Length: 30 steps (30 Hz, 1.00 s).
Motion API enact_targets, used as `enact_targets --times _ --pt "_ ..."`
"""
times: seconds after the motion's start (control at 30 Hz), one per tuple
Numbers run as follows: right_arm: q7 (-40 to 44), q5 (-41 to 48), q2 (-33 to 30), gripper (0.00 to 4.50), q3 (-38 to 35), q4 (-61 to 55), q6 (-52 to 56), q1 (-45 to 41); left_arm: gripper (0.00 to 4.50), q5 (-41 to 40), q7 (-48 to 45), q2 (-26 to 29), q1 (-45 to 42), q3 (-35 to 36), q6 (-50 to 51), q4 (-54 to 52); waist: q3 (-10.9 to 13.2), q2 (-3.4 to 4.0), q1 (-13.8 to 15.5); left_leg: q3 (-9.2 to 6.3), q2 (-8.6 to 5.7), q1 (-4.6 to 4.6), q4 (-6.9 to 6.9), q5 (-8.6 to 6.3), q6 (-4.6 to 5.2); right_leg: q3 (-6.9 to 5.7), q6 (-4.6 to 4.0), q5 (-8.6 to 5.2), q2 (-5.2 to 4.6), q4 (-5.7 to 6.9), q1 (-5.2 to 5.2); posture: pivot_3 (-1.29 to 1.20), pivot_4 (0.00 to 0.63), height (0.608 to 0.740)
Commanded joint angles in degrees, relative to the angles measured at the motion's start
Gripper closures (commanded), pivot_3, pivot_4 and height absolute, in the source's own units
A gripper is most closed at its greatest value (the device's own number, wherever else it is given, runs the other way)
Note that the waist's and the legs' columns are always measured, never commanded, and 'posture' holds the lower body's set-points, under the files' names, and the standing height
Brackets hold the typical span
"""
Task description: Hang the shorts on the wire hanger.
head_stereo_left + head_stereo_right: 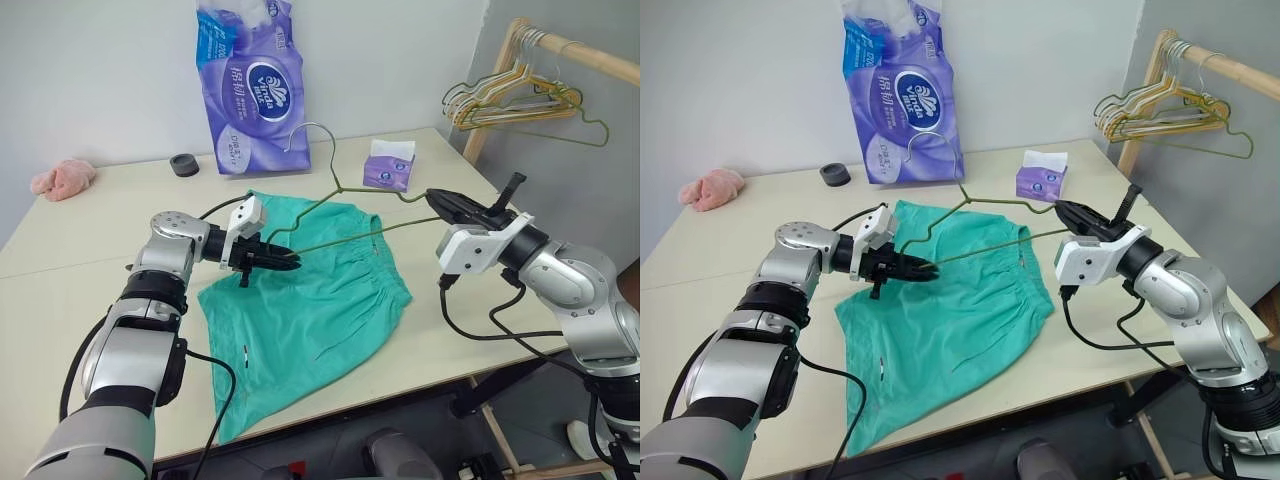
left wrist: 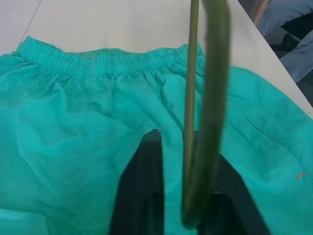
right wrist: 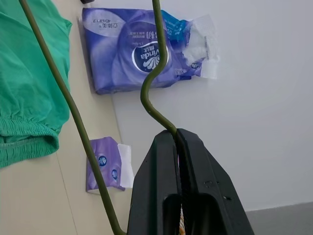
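Note:
The teal-green shorts (image 1: pixel 310 310) lie flat on the cream table (image 1: pixel 90 250), waistband toward the far right. The olive-green wire hanger (image 1: pixel 350 237) hangs in the air just above them, its silvery hook (image 1: pixel 310 128) pointing up. My left gripper (image 1: pixel 288 262) is closing on the hanger's left corner, over the shorts; in the left wrist view the wire's bend (image 2: pixel 205 147) sits between the dark fingers (image 2: pixel 142 191). My right gripper (image 1: pixel 440 198) is shut on the hanger's right corner, beyond the waistband; the right wrist view shows its fingers (image 3: pixel 161 166) pinching the wire (image 3: pixel 151 93).
A purple tissue pack (image 1: pixel 250 85) stands at the back against the wall, with a small tissue box (image 1: pixel 388 165) to its right and a black ring (image 1: pixel 184 165) to its left. A pink cloth (image 1: pixel 63 180) lies far left. A wooden rack with bunched hangers (image 1: pixel 520 100) stands right.

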Motion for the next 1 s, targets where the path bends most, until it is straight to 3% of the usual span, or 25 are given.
enact_targets --times 0.03,0.7,0.83,1.0 --pt "0.2 0.2 0.1 4.5 -1.3 -2.5 -0.8 -0.9 4.45 -1.1 0.5 0.1 0.0 1.3 0.6 -2.1 0.0 0.0 0.0 0.0 0.0 0.0 0.0 0.0 0.0 0.0 0.0 0.0 0.0 0.0 0.0 -0.3 0.033 0.74" --pt "2.4 3.1 1.0 4.5 -1.2 -4.0 -1.0 0.7 4.45 -2.7 -0.4 0.4 2.5 1.1 5.5 -6.7 0.0 0.0 0.0 0.0 0.0 0.0 0.0 0.0 0.0 0.01 0.0 0.0 0.0 0.01 0.0 -0.3 0.032 0.74" --pt "3.2 4.4 1.2 3.52 -2.4 -4.9 0.1 1.2 4.5 -2.5 0.0 0.5 2.8 1.1 5.2 -7.1 0.0 0.0 0.0 -0.01 0.01 0.0 0.0 0.0 0.0 0.0 0.0 0.0 0.0 0.0 0.0 -0.3 0.031 0.74" --pt "4.4 5.3 0.3 1.87 -3.6 -6.3 -0.1 3.4 4.5 -2.2 0.4 0.5 3.0 0.8 4.3 -7.0 0.0 -0.01 0.0 -0.02 0.01 0.0 0.01 0.0 0.0 -0.01 0.0 0.0 0.0 0.01 0.01 -0.31 0.032 0.74"
